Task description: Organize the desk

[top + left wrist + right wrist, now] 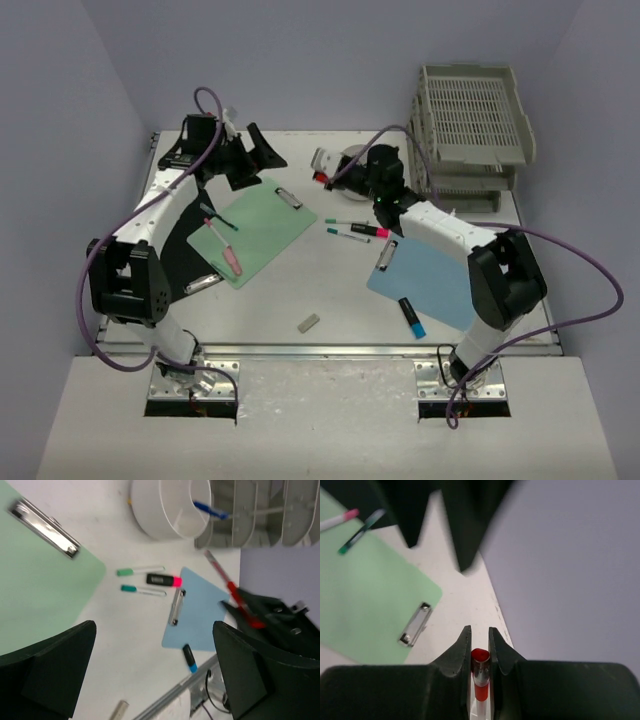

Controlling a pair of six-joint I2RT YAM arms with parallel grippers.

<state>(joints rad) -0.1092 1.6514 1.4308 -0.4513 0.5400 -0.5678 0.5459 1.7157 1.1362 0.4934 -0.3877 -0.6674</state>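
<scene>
The bench (290, 290) fills the floor between the lilac walls, with its metal rail along the front edge just ahead of the arm bases. We judge it rigid and fixed, so it is not something to take hold of. Its hard, smooth top will probably let small things slide or roll if nudged, so we would lift each piece rather than push it.

The right pincer (479, 634) is clenched on a red pen (480, 685), whose red end shows between the fingertips. It hangs over the back of the bench, right of the middle. The pen looks light, stiff and slick, so we expect it could twist in the grip. A hold nearer its middle would be steadier. The left pincer (254, 165) is released, jaws wide apart, over the back left part of the bench.

Two containers stand towards the back right corner. A white round holder (165, 510) has a blue pen (210, 509) leaning in it. Just beside it are the grey stacked trays (470, 110). The top tray looks bare, and we cannot see into the lower ones.

A green clipboard (262, 228) lies left of centre with a pink marker (225, 248) on it. A blue clipboard (425, 280) lies towards the front right corner.
</scene>
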